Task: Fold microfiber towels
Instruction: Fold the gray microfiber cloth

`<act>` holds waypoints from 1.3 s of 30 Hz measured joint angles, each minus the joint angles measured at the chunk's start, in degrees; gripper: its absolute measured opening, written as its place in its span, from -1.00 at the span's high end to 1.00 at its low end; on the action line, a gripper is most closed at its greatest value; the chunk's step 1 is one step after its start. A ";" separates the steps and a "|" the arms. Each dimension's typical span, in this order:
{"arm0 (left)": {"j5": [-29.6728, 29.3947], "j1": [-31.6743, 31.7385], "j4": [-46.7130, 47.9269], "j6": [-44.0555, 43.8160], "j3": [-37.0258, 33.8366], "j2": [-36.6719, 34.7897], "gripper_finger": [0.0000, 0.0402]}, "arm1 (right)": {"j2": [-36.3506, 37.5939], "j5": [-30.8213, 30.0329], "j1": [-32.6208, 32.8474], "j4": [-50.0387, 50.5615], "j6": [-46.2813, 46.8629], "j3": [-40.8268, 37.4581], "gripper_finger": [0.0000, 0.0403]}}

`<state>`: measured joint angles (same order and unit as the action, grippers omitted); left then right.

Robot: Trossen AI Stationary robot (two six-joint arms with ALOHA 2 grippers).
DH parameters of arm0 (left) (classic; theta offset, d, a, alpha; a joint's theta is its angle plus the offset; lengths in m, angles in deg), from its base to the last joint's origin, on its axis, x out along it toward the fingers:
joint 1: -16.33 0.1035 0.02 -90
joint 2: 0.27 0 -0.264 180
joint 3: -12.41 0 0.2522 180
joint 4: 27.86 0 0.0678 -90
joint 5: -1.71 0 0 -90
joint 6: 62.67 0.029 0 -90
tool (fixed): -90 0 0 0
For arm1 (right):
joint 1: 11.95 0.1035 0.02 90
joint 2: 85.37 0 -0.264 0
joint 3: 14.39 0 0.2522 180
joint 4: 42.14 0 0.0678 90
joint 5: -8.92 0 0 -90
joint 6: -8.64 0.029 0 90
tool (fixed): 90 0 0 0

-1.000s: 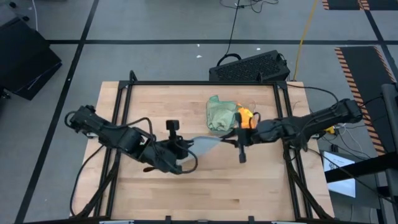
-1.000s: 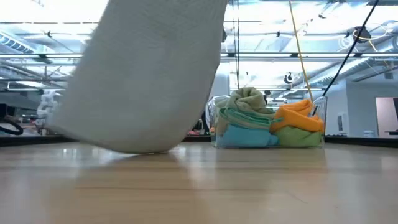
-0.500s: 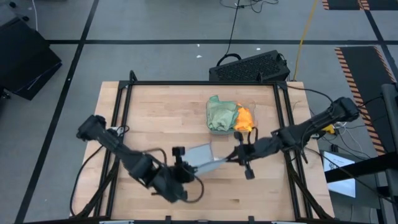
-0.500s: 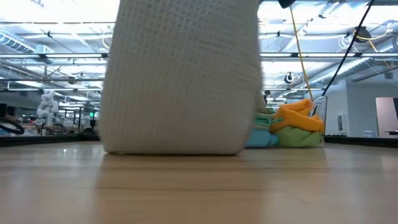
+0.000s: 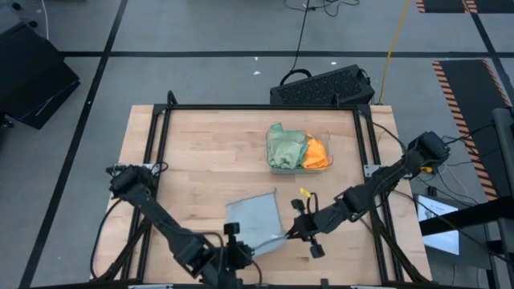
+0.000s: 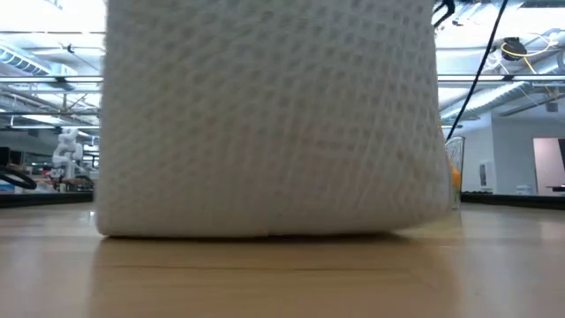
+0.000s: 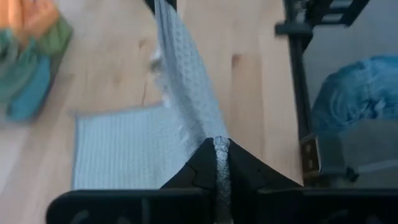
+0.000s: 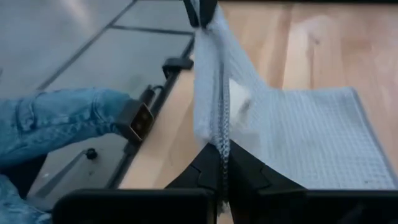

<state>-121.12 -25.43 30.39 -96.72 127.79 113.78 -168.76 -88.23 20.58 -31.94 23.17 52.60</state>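
Near the table's (image 5: 193, 160) front edge, both grippers pinch one light grey towel (image 5: 255, 215).
Left gripper (image 5: 234, 250) and right gripper (image 5: 295, 231) are closed on its corners; it hides most of the tray (image 5: 321, 138) in the low view.

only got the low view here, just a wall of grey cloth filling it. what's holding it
Observer: Both hands. The left hand and right hand each pinch a corner of the light grey towel, near the table's front edge.
Operator: is it all in the air
Observer: No, the far part lies flat on the wood in the high view.
Operator: where are the other towels
Observer: Bunched in the clear tray, beyond the grey towel; sage green and orange show on top.
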 joint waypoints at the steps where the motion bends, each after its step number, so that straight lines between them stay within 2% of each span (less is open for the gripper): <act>1: -0.39 -0.53 1.04 -1.70 -0.13 0.21 0.90 | -0.72 -0.02 -0.01 0.06 0.25 0.00 0.95; 6: -2.95 -1.03 0.37 -7.13 -3.48 0.79 0.96 | -2.85 -0.18 -1.41 1.62 -0.40 0.00 0.95; 11: -3.53 0.04 -0.90 -8.56 -7.34 0.72 0.86 | -3.68 -0.43 -3.78 2.55 -0.90 0.00 0.95; 16: -3.36 2.11 -0.31 -9.11 -10.62 0.74 0.84 | -4.54 -3.17 -5.93 3.30 -1.30 -0.26 0.95; 22: -3.27 4.84 1.21 -10.12 -13.83 0.74 0.83 | -4.53 -3.53 -8.82 1.38 -0.27 -4.02 0.95; 25: -3.27 5.71 1.74 -10.08 -14.42 0.74 0.83 | -4.40 -3.51 -10.36 -2.19 -0.49 -6.40 0.95; 31: -4.72 6.70 4.13 -10.24 -14.86 0.74 0.83 | -4.77 -3.20 -13.46 -15.95 -3.17 -11.89 0.95; 39: -5.83 8.91 9.31 -12.41 -14.86 0.74 0.83 | -5.93 -3.18 -16.25 -18.44 -5.06 -12.57 0.95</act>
<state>-126.95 -16.52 39.70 -109.13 112.93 114.51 -174.69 -91.41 4.33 -50.37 18.10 40.04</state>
